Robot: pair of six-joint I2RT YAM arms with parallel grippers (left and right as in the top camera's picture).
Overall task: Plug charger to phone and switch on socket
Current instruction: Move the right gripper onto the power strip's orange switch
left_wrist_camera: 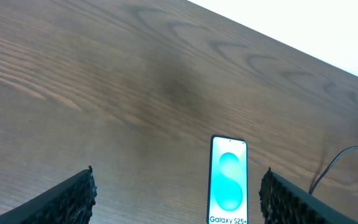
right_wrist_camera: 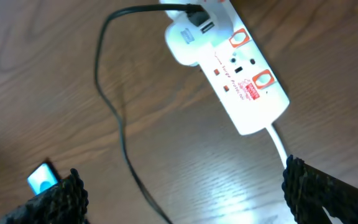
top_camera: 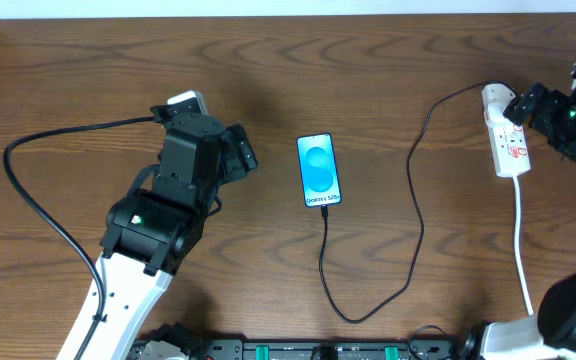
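While far from table (top_camera: 268,60) edges, phone (top_camera: 318,170) well apart from socket (top_camera: 509,142).

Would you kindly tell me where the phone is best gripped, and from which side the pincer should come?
Grip the phone across its two long edges, near mid-length, coming straight down from above. It lies flat and screen-up on the table, so only its narrow width offers opposing faces, and the charger cable meets its near short end. The open left pincer looks nearest.
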